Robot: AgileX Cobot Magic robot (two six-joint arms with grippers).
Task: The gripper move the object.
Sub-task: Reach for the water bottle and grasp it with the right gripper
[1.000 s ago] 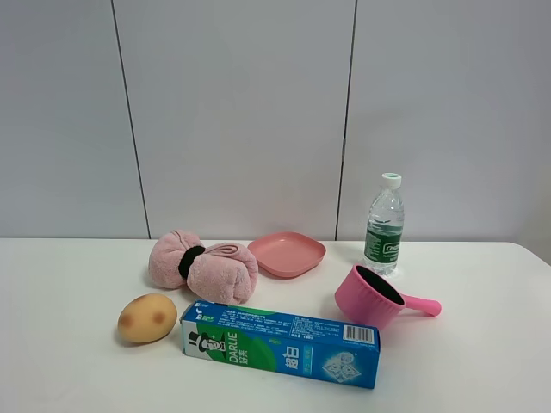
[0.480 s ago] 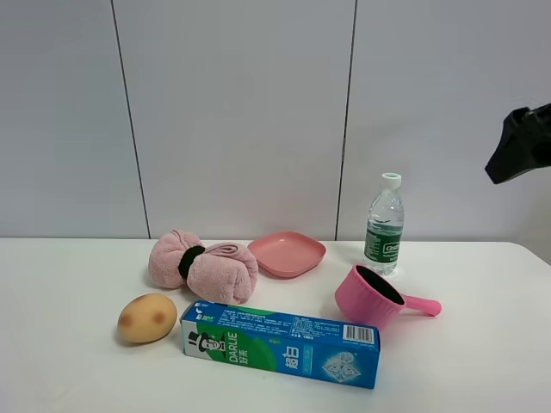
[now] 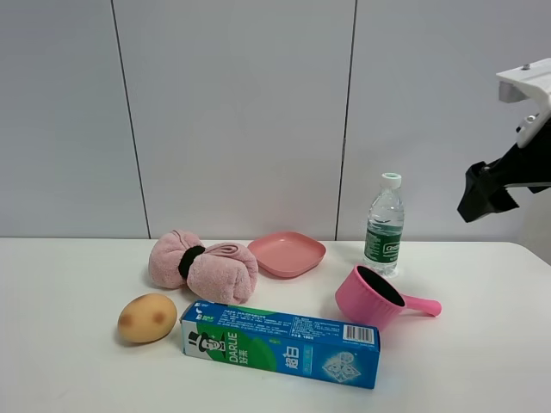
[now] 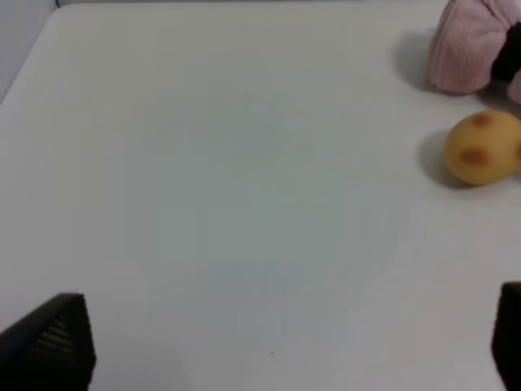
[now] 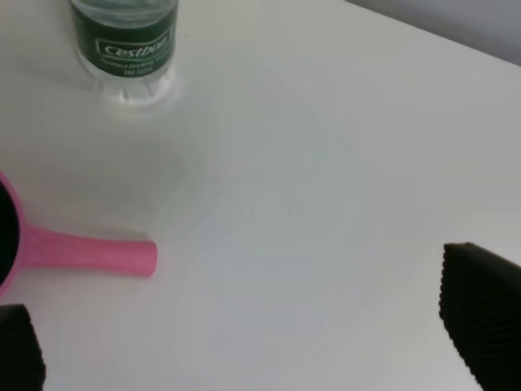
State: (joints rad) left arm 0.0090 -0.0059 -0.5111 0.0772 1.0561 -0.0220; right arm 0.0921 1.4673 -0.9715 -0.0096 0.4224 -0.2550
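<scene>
The clear water bottle [image 3: 384, 225] with a white cap and green label stands upright at the back right of the white table. Its lower part also shows in the right wrist view [image 5: 124, 45]. My right gripper [image 3: 484, 194], black under a white bracket, hangs in the air to the right of the bottle and at about cap height, well apart from it. In the right wrist view the right gripper [image 5: 248, 342] is open and empty over bare table. My left gripper [image 4: 277, 346] is open and empty over bare table; it is out of the exterior view.
A pink handled cup [image 3: 370, 297] lies in front of the bottle, its handle [image 5: 89, 252] pointing right. A pink plate [image 3: 287, 254], a rolled pink towel [image 3: 203, 265], a potato [image 3: 147, 317] and a blue-green toothpaste box [image 3: 280, 342] lie further left. The potato [image 4: 482, 147] shows in the left wrist view.
The right arm has come in from the right edge and moved left and down toward the bottle's side. Nothing on the table has moved.
</scene>
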